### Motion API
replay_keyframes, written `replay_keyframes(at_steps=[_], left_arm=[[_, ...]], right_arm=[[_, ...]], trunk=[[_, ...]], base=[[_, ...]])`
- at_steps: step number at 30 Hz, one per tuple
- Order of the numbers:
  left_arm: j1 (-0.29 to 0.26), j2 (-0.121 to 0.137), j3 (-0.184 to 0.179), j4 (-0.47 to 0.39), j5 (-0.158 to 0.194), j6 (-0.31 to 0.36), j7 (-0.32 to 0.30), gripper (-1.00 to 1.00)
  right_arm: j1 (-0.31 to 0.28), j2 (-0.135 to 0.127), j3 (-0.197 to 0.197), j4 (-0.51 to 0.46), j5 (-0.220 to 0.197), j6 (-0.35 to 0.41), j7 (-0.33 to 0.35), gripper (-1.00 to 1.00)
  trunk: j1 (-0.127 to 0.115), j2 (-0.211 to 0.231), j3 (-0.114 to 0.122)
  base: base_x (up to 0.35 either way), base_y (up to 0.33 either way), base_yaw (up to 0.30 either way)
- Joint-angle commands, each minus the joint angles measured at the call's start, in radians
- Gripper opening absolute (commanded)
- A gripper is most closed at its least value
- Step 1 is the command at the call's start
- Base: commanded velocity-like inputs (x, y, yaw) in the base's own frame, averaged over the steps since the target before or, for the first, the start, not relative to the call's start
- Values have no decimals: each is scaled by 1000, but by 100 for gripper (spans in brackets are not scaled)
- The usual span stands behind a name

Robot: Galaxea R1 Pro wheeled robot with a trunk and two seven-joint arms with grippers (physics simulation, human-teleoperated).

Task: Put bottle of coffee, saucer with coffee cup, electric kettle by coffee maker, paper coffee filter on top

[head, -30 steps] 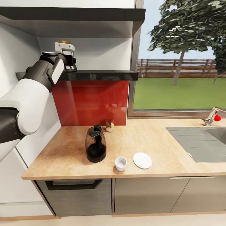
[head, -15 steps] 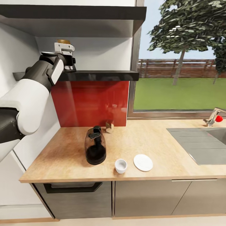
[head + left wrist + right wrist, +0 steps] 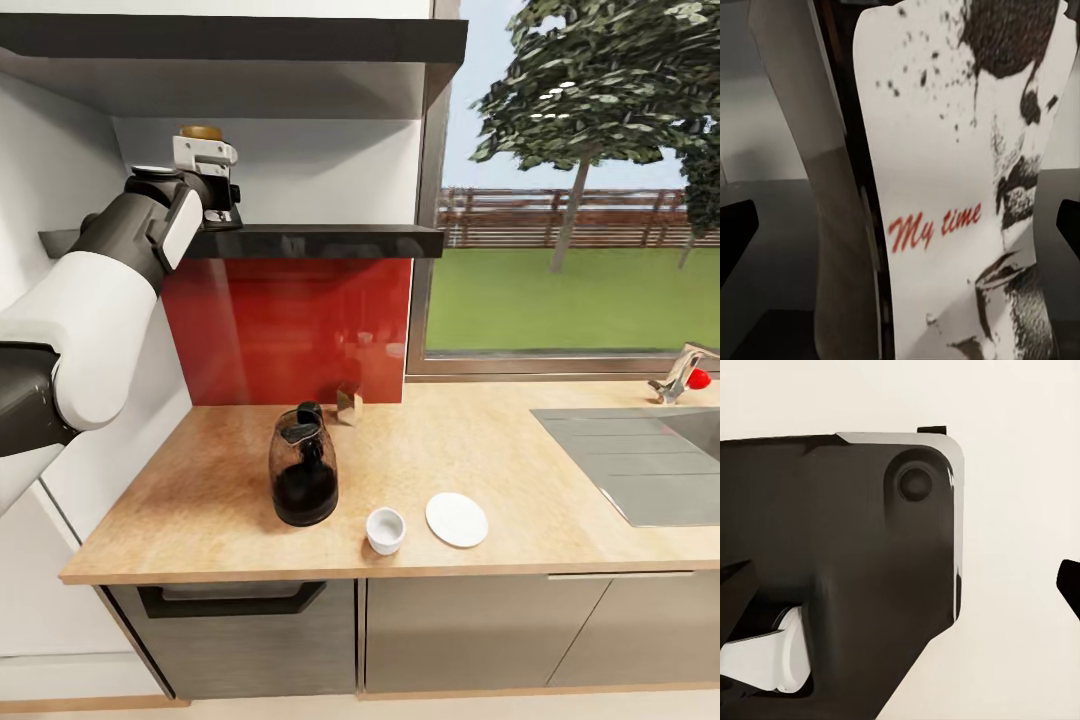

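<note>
Head view puts our left gripper (image 3: 212, 180) at the upper left of the frame, up at the kitchen shelf (image 3: 320, 240), with the upright bottle of coffee (image 3: 201, 134) directly ahead between its spread fingers; whether they grip it we cannot tell.

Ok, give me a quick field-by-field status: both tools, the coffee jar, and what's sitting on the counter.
left tool: up at the dark shelf, fingers open either side of the coffee jar, not closed on it
right tool: fingertips wide apart in its wrist view, holding nothing
coffee jar lid: visible above the left tool
counter: kettle, cup beside the saucer, not on it; paper filter by the red backsplash
</note>
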Motion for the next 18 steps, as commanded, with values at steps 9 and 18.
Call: replay_keyframes(at_steps=[9,18], left_arm=[[-1,1,-5,-1,-6,6,1,100],[36,0,-10,-11,-12,6,1,100]], right_arm=[[-1,-2,8,1,-10,-4,3,100],[-1,-2,8,1,-10,-3,3,100]], trunk=[[1,-2,-2],[1,-2,-2]], base=[[50,0,0],[33,0,0]])
